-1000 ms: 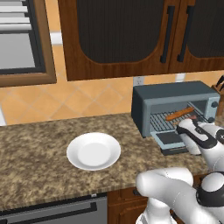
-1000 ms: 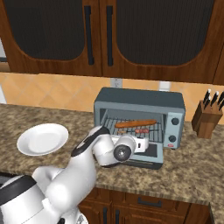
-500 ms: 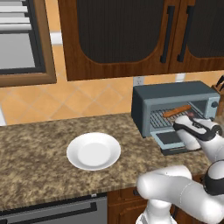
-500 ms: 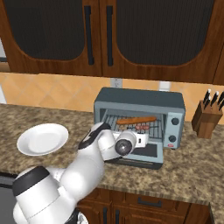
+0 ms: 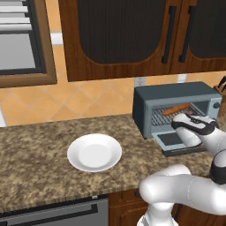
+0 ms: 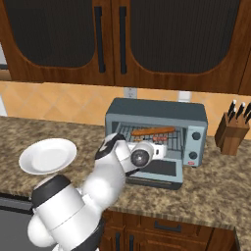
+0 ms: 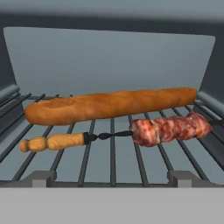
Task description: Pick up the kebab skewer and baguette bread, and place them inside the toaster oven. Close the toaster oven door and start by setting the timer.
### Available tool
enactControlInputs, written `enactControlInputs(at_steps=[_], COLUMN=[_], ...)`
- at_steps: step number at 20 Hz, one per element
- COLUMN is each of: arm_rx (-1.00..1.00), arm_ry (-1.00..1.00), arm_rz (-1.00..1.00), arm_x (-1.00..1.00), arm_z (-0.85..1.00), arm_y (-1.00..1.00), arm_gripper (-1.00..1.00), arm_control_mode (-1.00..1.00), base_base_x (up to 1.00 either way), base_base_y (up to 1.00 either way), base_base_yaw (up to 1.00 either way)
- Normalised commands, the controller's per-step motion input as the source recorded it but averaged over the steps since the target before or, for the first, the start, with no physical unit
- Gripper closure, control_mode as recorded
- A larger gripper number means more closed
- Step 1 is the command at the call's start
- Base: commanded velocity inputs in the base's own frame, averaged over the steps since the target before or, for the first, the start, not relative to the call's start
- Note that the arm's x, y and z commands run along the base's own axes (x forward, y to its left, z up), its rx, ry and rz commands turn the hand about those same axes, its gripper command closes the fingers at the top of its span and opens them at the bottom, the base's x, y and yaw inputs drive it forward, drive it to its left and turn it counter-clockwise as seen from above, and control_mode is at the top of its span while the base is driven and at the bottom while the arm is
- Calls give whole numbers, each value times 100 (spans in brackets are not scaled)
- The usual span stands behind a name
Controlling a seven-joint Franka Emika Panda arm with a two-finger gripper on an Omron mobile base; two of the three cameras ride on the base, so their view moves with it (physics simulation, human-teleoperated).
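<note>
The toaster oven (image 5: 145, 103) (image 6: 157, 110) stands on the counter with its door (image 5: 173, 140) (image 6: 158, 170) folded down flat. On the wire rack (image 7: 111, 151) inside lie the baguette bread (image 7: 109, 105) (image 5: 175, 109) (image 6: 153, 131) and, just in front of it, the kebab skewer (image 7: 168, 128) (image 6: 158, 138), its meat chunks to the right and its wooden handle to the left. My gripper (image 7: 111, 178) (image 5: 185, 120) (image 6: 158, 145) hovers at the oven mouth above the door. It is open, with nothing between its fingertips (image 7: 41, 177).
An empty white plate (image 5: 94, 152) (image 6: 47, 155) sits on the granite counter (image 5: 39, 154) left of the oven. A knife block (image 6: 230, 133) stands to the oven's right, close to its knobs (image 6: 196, 136). Dark wooden cabinets hang above.
My hand has stayed at the oven mouth and pushed the rack further in, while the arm's elbow has swung. Bread and skewer lie as before on the rack.
</note>
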Motion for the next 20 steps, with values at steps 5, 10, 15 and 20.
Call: enactControlInputs(at_steps=[5,10,15,20], arm_rx=[0,0,0,0], arm_ry=[0,0,0,0], arm_rz=[0,0,0,0], arm_x=[29,22,13,3], arm_z=[0,0,0,0], arm_y=[0,0,0,0], arm_gripper=[-100,-100,-100,-100], arm_control_mode=[-100,-100,-100,-100], base_base_x=[0,0,0,0], base_base_y=[0,0,0,0], base_base_yaw=[0,0,0,0])
